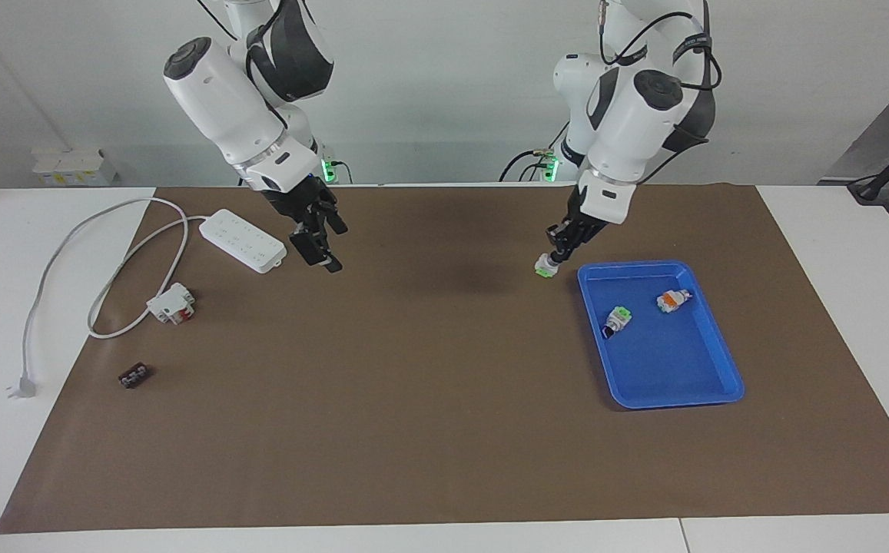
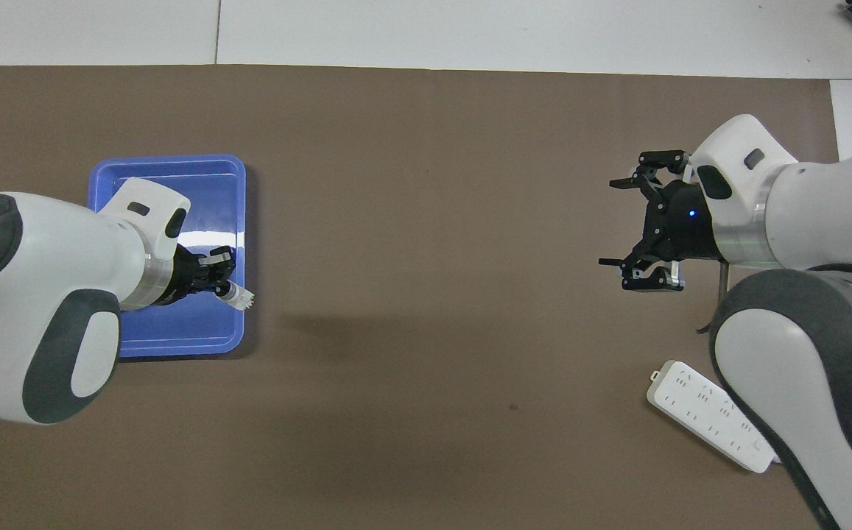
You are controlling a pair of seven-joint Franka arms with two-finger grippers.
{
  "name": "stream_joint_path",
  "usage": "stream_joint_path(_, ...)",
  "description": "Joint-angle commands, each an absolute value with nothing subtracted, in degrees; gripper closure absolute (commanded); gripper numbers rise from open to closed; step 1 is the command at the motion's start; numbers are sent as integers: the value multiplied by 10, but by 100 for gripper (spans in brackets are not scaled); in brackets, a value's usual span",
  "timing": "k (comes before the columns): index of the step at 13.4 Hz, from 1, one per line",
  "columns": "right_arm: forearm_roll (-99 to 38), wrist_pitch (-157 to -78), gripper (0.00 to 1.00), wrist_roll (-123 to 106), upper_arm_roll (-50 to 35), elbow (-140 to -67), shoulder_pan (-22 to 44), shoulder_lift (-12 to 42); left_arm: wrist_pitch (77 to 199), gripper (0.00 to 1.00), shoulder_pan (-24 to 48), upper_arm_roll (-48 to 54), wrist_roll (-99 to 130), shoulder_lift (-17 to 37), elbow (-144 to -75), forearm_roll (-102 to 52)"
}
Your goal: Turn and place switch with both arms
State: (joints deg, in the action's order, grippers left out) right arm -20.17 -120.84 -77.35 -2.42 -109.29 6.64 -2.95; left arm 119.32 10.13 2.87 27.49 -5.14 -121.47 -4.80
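Gripping the switch [image 1: 545, 266] in the left end effector [image 1: 557, 257] above the worktop [image 1: 429, 399]; right end effector [image 1: 320, 250] moved, splayed wide.

left arm [image 2: 43, 302] hiding much of blue tray [image 2: 175, 168] overhead, right arm [image 2: 823, 353] covering power strip's [image 2: 705, 412] end

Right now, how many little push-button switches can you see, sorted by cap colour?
Green cap: 2, the switch held by the left gripper over the mat beside the blue tray, and a second green switch lying in the tray.
Orange cap: 1, the orange switch in the tray.
Total: 3
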Motion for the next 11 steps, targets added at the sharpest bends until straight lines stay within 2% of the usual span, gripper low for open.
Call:
stream_joint_path(1,-143,-1207,0,-671,-31,-1057,53,-19,1203,100,52,35,201,-73,-1258,-23)
stream_joint_path(5,-96,-1202,0,-516,-31,-1039,53,-21,1230,100,-9,35,113,-69,-1274,-21)
stream_joint_path(6,-95,-1202,0,-481,-30,-1039,53,-21,1230,74,-15,35,99,-66,-1267,-21)
stream_joint_path(7,-95,-1201,0,-449,-29,-1038,51,-21,1227,63,-16,35,95,-63,-1260,-21)
stream_joint_path(8,-95,-1201,0,-417,-29,-1038,46,-23,1221,62,-19,35,95,-60,-1246,-21)
stream_joint_path(9,-95,-1201,0,-383,-30,-1038,41,-23,1211,53,-18,35,95,-51,-1231,-20)
stream_joint_path(10,-94,-1201,0,-346,-29,-1037,40,-24,1196,40,-14,36,95,-44,-1205,-12)
stream_joint_path(11,-91,-1201,0,-313,-28,-1038,40,-25,1158,36,-10,36,94,-29,-1163,12)
